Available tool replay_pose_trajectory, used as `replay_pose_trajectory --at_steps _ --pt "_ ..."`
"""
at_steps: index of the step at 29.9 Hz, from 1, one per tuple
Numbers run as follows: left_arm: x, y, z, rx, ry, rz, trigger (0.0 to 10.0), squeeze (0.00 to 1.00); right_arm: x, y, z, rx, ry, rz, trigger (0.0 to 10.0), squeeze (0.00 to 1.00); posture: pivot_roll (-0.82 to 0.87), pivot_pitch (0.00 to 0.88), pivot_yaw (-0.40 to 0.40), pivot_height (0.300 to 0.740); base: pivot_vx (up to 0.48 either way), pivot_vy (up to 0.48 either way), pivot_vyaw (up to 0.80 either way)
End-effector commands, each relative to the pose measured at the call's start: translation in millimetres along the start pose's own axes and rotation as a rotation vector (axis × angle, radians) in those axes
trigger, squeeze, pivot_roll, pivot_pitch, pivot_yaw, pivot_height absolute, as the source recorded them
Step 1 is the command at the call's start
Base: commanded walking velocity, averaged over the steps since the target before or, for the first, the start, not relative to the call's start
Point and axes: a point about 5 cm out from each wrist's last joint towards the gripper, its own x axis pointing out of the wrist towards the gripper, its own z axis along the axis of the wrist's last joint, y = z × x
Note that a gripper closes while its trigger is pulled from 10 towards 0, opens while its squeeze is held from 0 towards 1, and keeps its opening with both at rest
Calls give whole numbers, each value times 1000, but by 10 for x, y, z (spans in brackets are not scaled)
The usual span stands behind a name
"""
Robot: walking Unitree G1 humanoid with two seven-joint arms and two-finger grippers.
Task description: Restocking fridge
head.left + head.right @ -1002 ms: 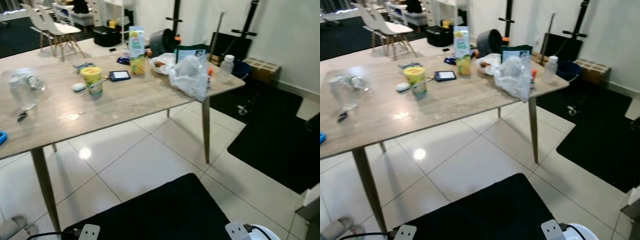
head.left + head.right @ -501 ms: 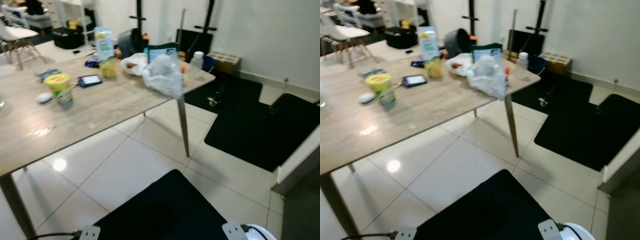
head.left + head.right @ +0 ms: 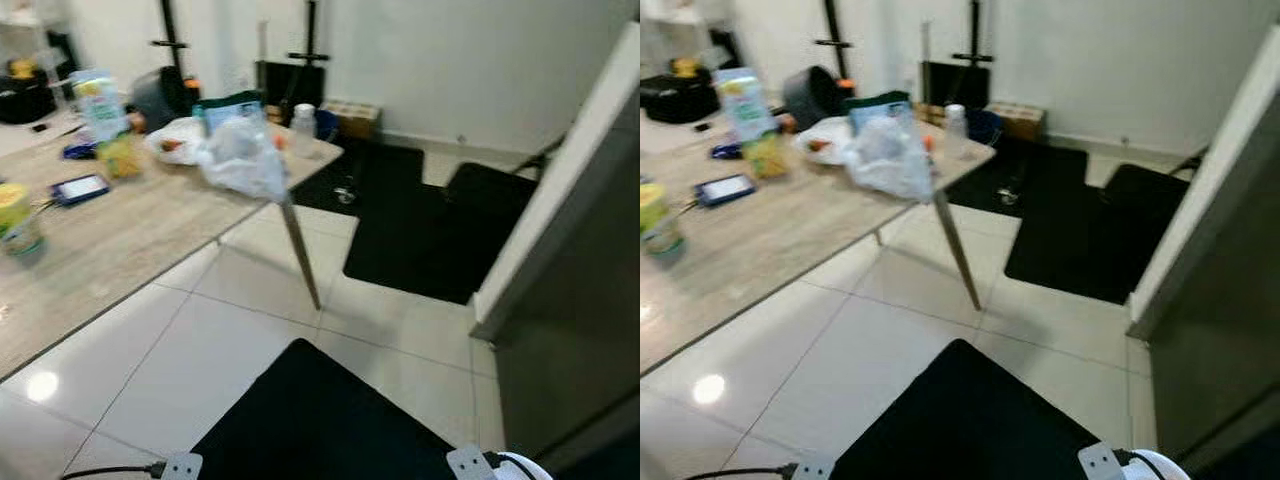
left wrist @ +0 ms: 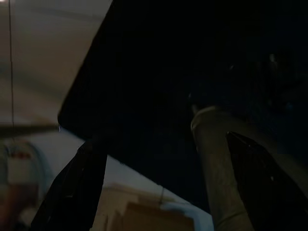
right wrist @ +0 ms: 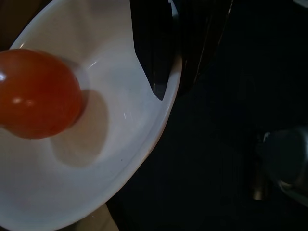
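Tomato (image 5: 36,94) sits loose in a white bowl (image 5: 110,159), the right gripper (image 5: 166,72) clamped on the bowl's rim just beside it, likely carrying it level to the fridge (image 3: 580,300) ahead on the right. Left gripper (image 4: 163,187) hangs apart, empty. Desk (image 3: 130,215) behind holds carton, bag.

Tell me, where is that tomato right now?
The tomato lies in a white bowl, seen in the right wrist view, and the right gripper is clamped on that bowl's rim.
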Motion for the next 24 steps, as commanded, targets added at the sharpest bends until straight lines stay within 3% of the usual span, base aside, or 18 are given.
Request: replay_pose_trajectory --at_steps 1,24 --pt "-4 17 -19 15 7 3 10000 0 0 -32 23 2 -9 -12 10000 0 83 0 -10 740 0 0 -788" --pt "-5 9 -34 14 12 -1 10000 0 0 -27 20 21 -9 -12 10000 0 81 0 -6 740 0 0 -786"
